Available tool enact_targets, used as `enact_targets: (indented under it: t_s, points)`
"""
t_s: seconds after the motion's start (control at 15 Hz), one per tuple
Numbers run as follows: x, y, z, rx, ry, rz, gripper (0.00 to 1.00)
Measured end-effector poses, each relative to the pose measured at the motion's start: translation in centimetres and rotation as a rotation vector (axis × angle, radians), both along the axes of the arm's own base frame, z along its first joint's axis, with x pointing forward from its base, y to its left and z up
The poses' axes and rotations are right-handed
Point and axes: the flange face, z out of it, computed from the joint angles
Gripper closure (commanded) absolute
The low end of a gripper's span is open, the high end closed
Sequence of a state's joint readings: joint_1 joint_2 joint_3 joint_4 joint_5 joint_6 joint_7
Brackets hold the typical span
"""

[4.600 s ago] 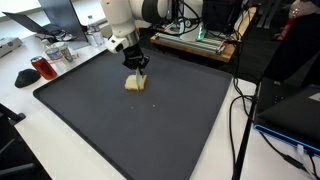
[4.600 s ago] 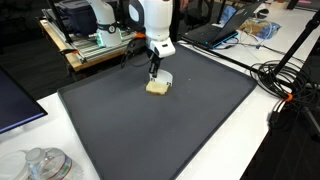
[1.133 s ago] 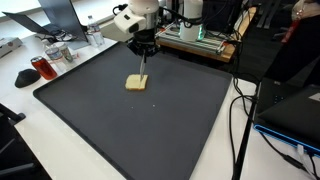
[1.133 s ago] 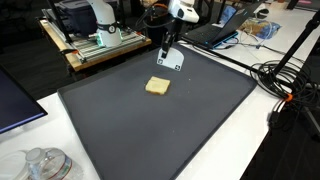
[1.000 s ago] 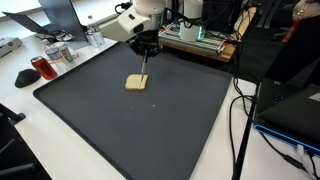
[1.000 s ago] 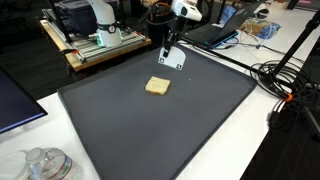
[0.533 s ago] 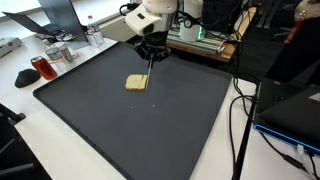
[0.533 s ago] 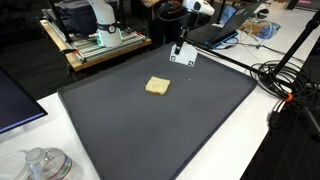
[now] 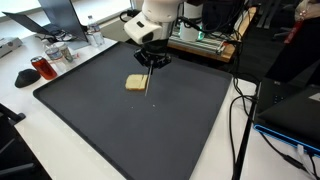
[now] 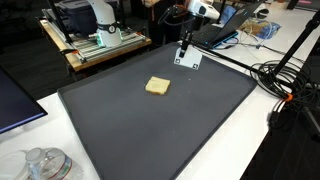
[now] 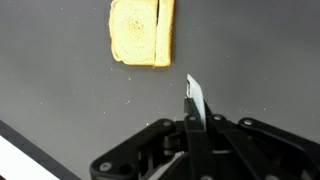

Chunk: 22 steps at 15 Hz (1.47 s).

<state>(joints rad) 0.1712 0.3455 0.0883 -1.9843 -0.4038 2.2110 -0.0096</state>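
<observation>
My hand is pinched shut on a thin white flat piece. It hangs below my fingers, up in the air and clear of the black mat. In the wrist view the piece juts out from between the closed fingertips edge-on, like a small blade.

The slice of bread lies flat on the mat, near the middle of its far half and apart from my hand. In an exterior view the white piece seems to hang right beside the bread, but the wrist view shows open mat between the two. There a straight seam runs down the bread, with a narrow strip to one side of it. I cannot tell whether the strip is fully separate or only scored.

I judge that I am carrying the flat piece above the surface, lifted off the bread, with nothing being pressed or cut at this moment.

If the piece is to work on the bread, I need to bring my hand over the slice, line the edge up with where it should land, and come straight down. My grip has to stay firm so the thin piece does not twist between my fingers. If it is to be set aside, it needs a gentle lowering to the mat well clear of the bread.
</observation>
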Motion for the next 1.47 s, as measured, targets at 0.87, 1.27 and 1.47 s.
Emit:
enact_targets:
  t_s: [0.87,1.27,1.47]
  points:
    - [-1.3,3.3,-5.6,-0.178,-0.074,-0.052,0.99]
    - [-2.0,3.2,-8.3,-0.211,-0.074,-0.095,0.99]
    - [-1.9,2.9,-8.5,-0.215,-0.073,-0.108,0.99]
